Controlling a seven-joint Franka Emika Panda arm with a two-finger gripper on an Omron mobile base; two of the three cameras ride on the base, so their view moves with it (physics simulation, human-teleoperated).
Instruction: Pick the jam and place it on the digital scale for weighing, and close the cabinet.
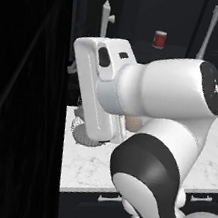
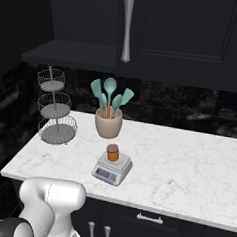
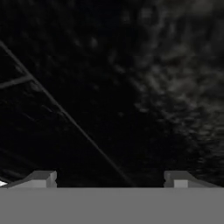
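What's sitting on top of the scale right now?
The jam stands upright on the scale, on its platform. The platform under the jar is covered; the front display shows, but is too small to read.

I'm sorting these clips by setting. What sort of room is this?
A kitchen, rendered rather than real: a white marble counter under black wall cabinets, with a cup of teal utensils, a wire tiered basket and a digital scale carrying a jam jar.
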